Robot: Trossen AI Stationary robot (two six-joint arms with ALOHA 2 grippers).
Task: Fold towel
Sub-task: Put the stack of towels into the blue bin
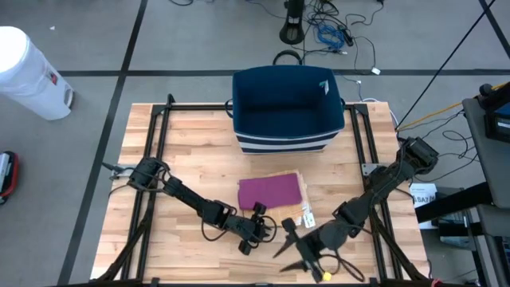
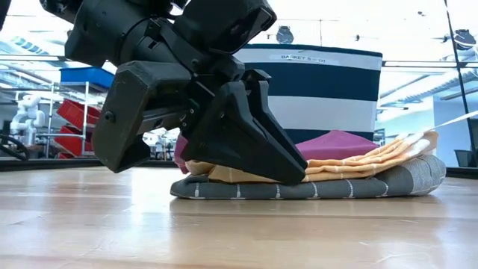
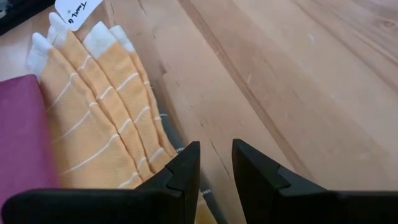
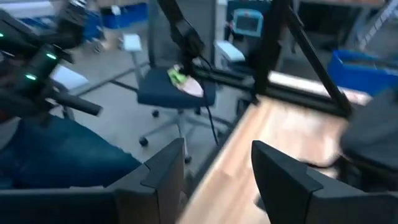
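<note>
The dark two-finger left gripper (image 1: 256, 229) is positioned at the near edge of the pale wooden plank table (image 1: 191, 159), just beside the near left corner of the folded towel stack (image 1: 272, 194). In the left wrist view, its angular black fingers (image 3: 184, 169) are seen parted by a narrow gap, with bare wood between them and nothing gripped. The dark right gripper (image 1: 293, 243) is held near the front edge of the table, to the right of the left one and apart from the stack; its fingers (image 4: 163, 165) are partly open and empty.

The stack is located at the middle of the table, between the grippers and the basket. It is composed of a grey striped cloth (image 2: 314, 187) at the bottom, orange towels with thin white stripes (image 3: 93, 124) fanned in overlapping layers above it, and a flat rectangular magenta towel (image 1: 269, 191) on top. A white paper tag (image 3: 78, 11) is seen at the near right corner of the orange layers.

Behind the stack, a navy fabric basket with white stripes (image 1: 288, 112) is placed at the far edge of the table.
</note>
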